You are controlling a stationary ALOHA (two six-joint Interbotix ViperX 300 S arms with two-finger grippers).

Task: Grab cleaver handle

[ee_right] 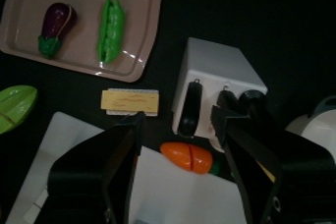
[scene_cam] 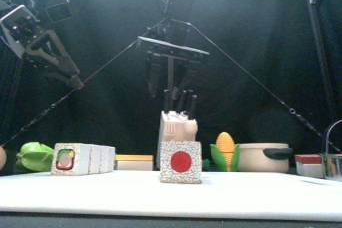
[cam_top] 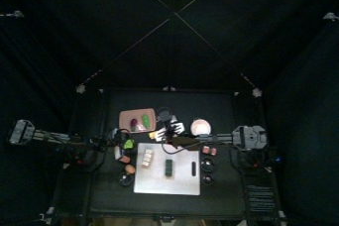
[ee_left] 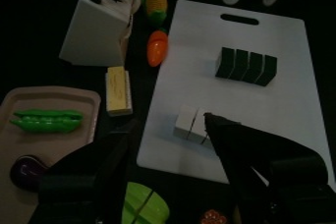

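Two arms are in play, but only the right gripper [ee_right: 184, 159] is working: it hangs directly over the knife block [ee_right: 210, 81], fingers spread wide apart, with the black cleaver handle [ee_right: 192, 105] showing between them in the right wrist view. That handle juts from the top of the block, which stands at the back of the tabletop [scene_cam: 171, 197] behind the white cutting board [ee_left: 250, 71]; in the front view the handles [scene_cam: 181, 102] rise dark above the pale block. Several handles sit close together, so I judge the main risk to be catching a neighbour. A good approach would centre the cleaver's handle between the fingers, line them across its narrow sides, and descend straight before closing, low enough to get a firm hold yet clear of the block's top. The left gripper [ee_left: 171, 184] hangs by the far left corner of the board, its fingers also apart and holding nothing.
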